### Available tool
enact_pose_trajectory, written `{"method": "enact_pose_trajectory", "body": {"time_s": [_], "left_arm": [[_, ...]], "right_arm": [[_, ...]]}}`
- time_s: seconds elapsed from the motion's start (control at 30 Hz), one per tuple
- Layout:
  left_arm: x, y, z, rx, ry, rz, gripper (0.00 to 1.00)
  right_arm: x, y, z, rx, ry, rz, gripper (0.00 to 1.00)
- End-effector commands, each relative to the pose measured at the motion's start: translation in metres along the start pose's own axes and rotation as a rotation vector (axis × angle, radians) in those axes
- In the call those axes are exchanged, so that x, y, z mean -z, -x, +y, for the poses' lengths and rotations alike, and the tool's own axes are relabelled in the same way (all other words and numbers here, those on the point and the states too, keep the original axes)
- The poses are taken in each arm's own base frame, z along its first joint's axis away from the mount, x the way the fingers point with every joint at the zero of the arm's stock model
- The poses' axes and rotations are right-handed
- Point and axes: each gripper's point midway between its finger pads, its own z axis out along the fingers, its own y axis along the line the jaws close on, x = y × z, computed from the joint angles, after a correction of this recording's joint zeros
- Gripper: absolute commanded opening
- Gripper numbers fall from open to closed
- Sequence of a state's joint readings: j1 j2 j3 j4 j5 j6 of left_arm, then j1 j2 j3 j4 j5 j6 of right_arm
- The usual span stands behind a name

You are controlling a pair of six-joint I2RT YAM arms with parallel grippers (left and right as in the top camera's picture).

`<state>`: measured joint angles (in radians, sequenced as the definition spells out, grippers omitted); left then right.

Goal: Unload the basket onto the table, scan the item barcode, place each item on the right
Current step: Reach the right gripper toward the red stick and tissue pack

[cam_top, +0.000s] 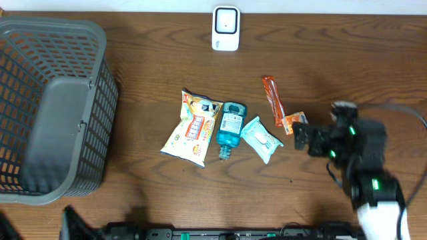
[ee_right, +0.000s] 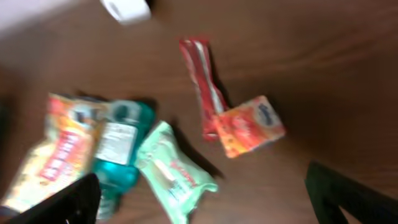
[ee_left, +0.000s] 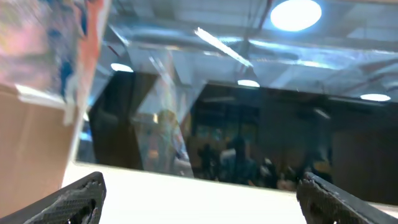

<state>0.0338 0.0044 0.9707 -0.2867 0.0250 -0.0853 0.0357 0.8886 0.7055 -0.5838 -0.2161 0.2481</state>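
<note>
The table (cam_top: 167,73) under me is dark brown wood with a strong grain, bare around a small cluster of goods in the middle. A pale wall strip runs along its far edge. My left wrist camera points up and away from the table. It shows a ceiling with a round bright lamp (ee_left: 296,14) and long strip lights, then a dark glass wall full of blurred reflections. A cardboard-brown panel stands at the left, and I cannot make out the rest. On the table's left end stands a grey slatted basket (cam_top: 100,127). The white scanner (cam_top: 225,28) sits at the far edge, well apart from everything else. Side by side in the middle lie a yellow snack bag (cam_top: 192,127), a teal bottle (cam_top: 231,127) just beside it, and a pale green packet (cam_top: 261,139). A red stick pack (cam_top: 273,100) lies farther back, its near end touching a small orange packet (cam_top: 292,123). My right claw (cam_top: 298,135) hangs just beside that orange packet with its jaws spread wide and nothing between them. My left claw (ee_left: 202,183) is also spread wide and empty, raised off the table. None of the items is in my grasp, and all of them lie flat on the wood.
</note>
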Motion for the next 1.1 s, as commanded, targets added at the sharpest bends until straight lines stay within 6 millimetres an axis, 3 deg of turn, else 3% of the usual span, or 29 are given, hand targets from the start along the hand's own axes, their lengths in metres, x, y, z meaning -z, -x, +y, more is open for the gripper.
{"method": "enact_pose_trajectory", "body": {"time_s": [0.0,0.17,0.43,0.53,0.67,0.8,1.07], "left_arm": [[-0.007,-0.021,-0.004,0.123,-0.032,0.045,0.98],[-0.016,-0.068,0.002,0.229,-0.004,0.153,0.98],[-0.021,-0.157,0.006,0.334,0.01,0.35,0.98],[-0.02,-0.185,0.01,0.349,0.031,0.407,0.98],[-0.017,-0.208,0.01,0.37,0.029,0.462,0.98],[-0.014,-0.222,0.003,0.382,-0.012,0.506,0.98],[-0.013,-0.225,0.001,0.385,-0.02,0.517,0.98]], "right_arm": [[-0.021,0.013,-0.001,0.168,-0.11,0.097,0.99],[-0.047,0.022,-0.003,0.231,-0.224,0.149,0.99],[-0.071,0.014,-0.01,0.239,-0.253,0.196,0.99],[-0.08,0.014,-0.008,0.271,-0.238,0.199,0.84],[-0.094,0.0,-0.014,0.3,-0.248,0.265,0.68],[-0.114,-0.02,-0.022,0.308,-0.262,0.347,0.69],[-0.14,-0.044,-0.032,0.352,-0.268,0.432,0.66]]}}
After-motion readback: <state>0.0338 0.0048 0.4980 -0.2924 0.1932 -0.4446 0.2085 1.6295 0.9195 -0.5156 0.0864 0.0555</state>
